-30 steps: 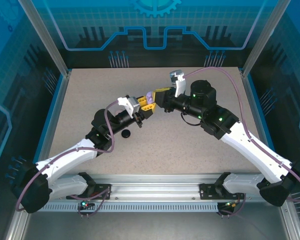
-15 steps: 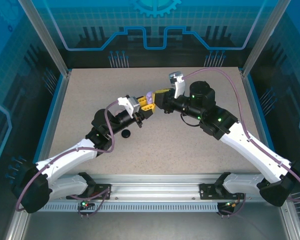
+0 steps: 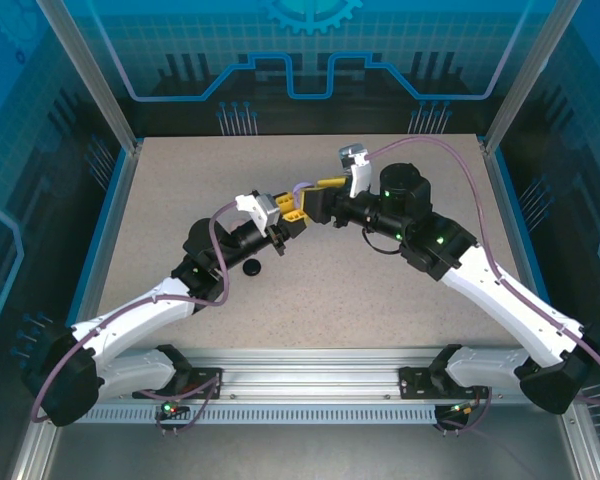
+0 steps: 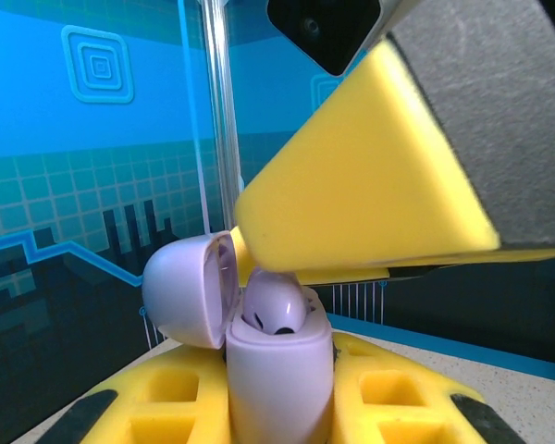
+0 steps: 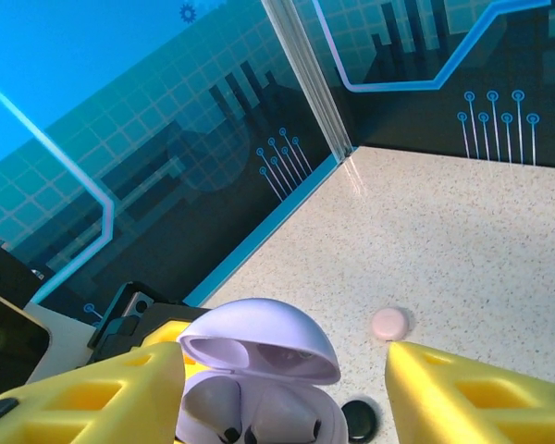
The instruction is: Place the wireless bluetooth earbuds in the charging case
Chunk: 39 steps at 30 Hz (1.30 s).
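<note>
Lavender case (image 4: 274,365) in L end effector (image 4: 277,402), R end effector (image 5: 287,356) splayed astride.

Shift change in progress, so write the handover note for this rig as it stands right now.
Left gripper: shut on the lavender case, lid open.
Right gripper: open, its fingers spread either side of the case.
Done: lavender earbuds appear seated in the case.
Left: lid not shut. A pale pink round piece and a black one lie on the table; too small to tell what they are.
</note>
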Each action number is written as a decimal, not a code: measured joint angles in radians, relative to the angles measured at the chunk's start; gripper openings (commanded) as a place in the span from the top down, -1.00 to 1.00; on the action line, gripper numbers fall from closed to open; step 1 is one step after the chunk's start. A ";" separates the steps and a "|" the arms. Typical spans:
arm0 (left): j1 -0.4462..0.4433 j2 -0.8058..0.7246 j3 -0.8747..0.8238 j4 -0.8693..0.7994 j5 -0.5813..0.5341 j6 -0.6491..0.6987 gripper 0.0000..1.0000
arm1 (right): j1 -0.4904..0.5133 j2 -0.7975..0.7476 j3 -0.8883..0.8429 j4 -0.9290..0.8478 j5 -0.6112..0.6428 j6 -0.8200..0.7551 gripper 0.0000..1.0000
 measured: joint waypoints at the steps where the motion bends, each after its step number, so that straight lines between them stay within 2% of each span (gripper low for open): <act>1: 0.000 0.000 0.000 0.000 0.000 0.000 1.00 | -0.004 -0.008 0.000 -0.004 0.000 0.002 -0.32; 5: 0.000 0.000 0.000 0.000 0.000 0.000 1.00 | -0.034 -0.060 0.003 -0.019 0.000 0.009 -0.40; 11: 0.000 0.000 0.000 0.000 0.002 0.000 1.00 | -0.098 -0.072 0.090 -0.097 -0.001 0.008 -0.37; 16: 0.000 0.000 0.000 -0.005 0.032 -0.005 1.00 | -0.151 0.049 0.246 -0.236 -0.010 -0.013 -0.06; 20: 0.000 0.000 0.000 -0.006 0.064 -0.016 1.00 | -0.164 0.161 0.342 -0.339 -0.019 -0.041 0.28; 24: 0.000 0.006 0.000 -0.009 0.098 -0.036 1.00 | -0.170 0.245 0.408 -0.416 -0.039 -0.059 0.51; 31: -0.011 0.038 0.010 -0.031 0.124 -0.060 1.00 | -0.174 0.339 0.485 -0.496 -0.096 -0.078 0.64; 39: -0.019 0.064 0.039 -0.031 0.125 -0.060 1.00 | -0.162 0.352 0.483 -0.534 -0.138 -0.082 0.73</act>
